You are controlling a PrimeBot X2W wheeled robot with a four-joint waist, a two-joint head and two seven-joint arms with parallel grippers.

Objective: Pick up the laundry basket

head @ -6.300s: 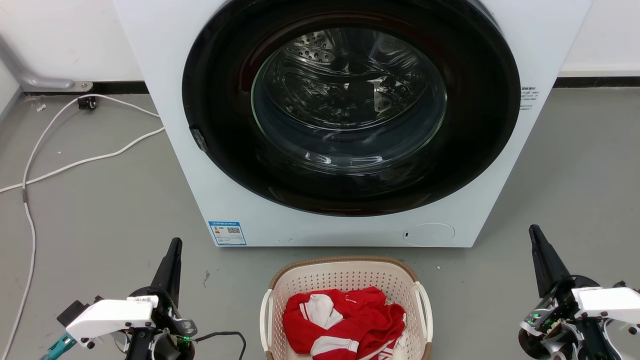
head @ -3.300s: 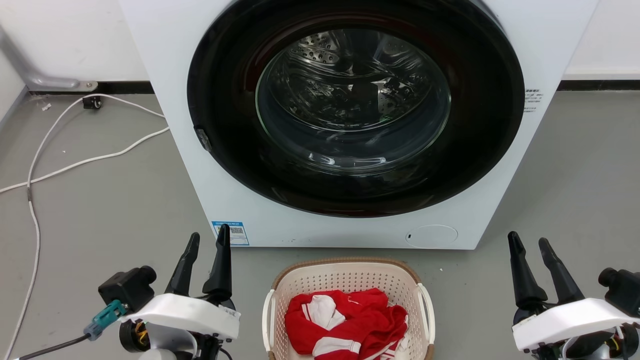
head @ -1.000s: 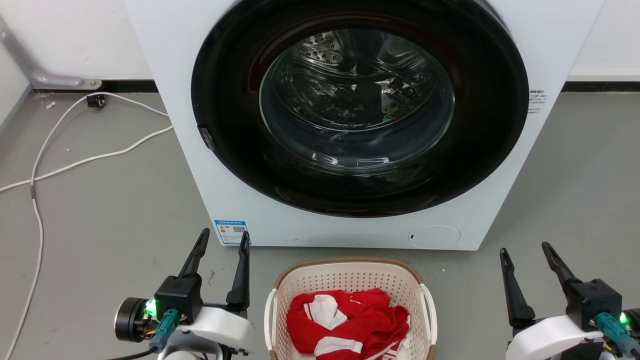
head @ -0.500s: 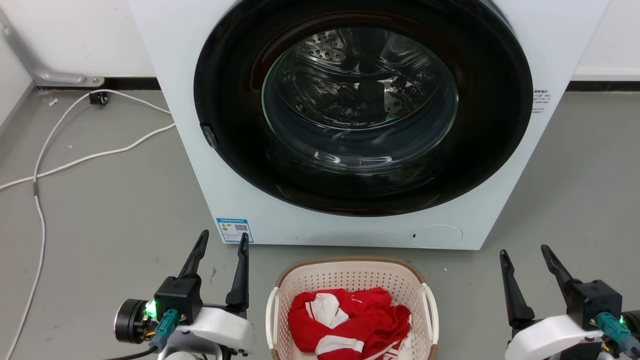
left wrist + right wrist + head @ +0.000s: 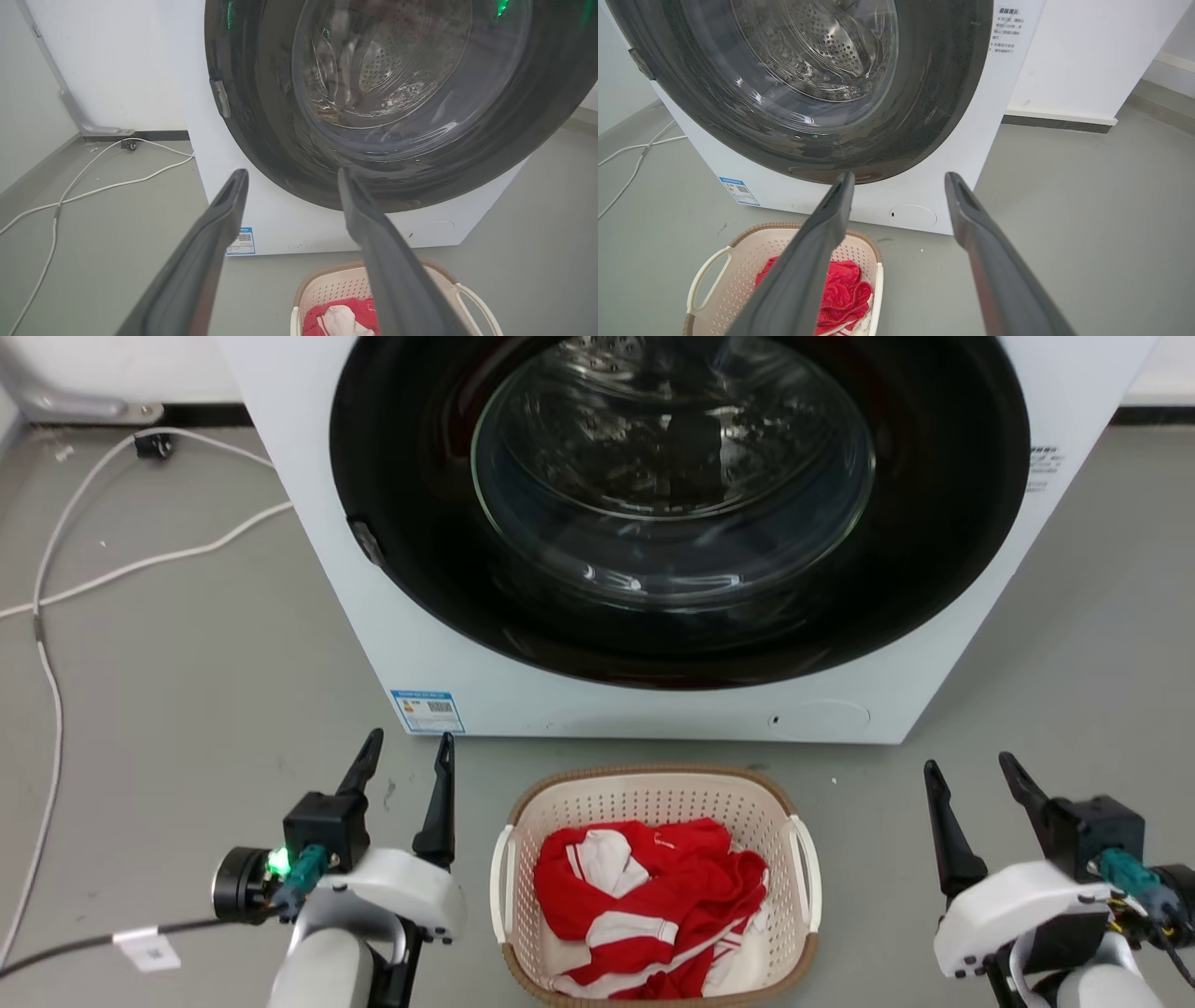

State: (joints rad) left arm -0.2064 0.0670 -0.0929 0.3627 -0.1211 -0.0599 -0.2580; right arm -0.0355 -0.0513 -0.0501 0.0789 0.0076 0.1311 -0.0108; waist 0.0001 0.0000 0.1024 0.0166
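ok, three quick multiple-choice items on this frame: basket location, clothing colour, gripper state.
1. Where is the laundry basket?
A. On the floor in front of the washing machine
B. Inside the drum
C. On top of the machine

2. What colour is the garment in the basket?
A. Blue
B. Red and white
C. Black

3. How are the left gripper and right gripper?
A. Both open, holding nothing
B. Both shut on the handles
C. Left shut, right open

Answers:
1 A: the head view shows it on the grey floor just before the machine's front.
2 B: red cloth with white stripes lies in it.
3 A: each is spread wide, off to one side of the basket.
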